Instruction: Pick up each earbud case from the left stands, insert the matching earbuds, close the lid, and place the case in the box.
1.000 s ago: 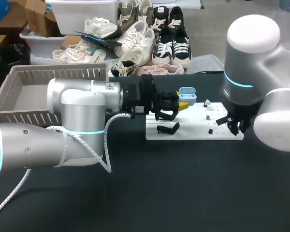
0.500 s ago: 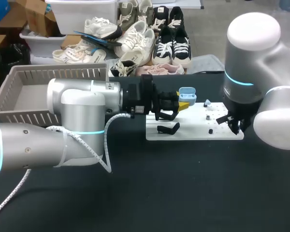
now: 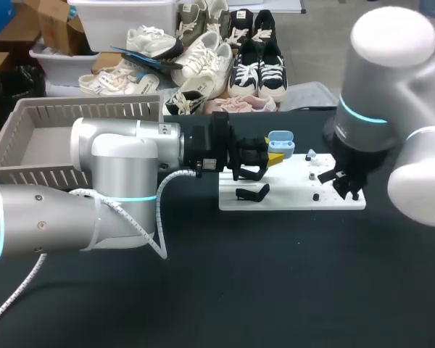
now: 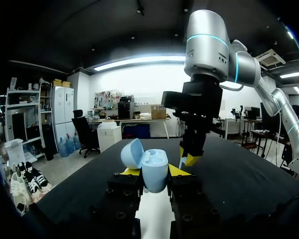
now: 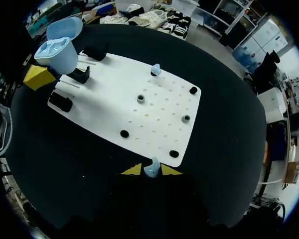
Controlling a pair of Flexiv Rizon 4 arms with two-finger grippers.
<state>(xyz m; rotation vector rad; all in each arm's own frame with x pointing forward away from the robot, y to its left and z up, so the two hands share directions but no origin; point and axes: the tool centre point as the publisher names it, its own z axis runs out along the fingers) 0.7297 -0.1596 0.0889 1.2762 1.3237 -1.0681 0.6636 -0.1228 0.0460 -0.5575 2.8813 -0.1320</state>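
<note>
An open light-blue earbud case [image 4: 150, 160] is gripped between both fingers of the left tool [image 4: 154, 171] above the white board [image 5: 107, 97], and a light-blue earbud [image 5: 151, 166] is pinched between the narrowly parted fingers of the right tool [image 5: 151, 170] at the board's edge.

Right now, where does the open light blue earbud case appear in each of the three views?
Head view: the open light blue earbud case is in the left gripper, over the white board's left end.
Left wrist view: the case is between that gripper's own fingers.
Right wrist view: the case is far ahead of the right gripper, at the white board's far left corner.
Shared landmark: the white board.
</note>
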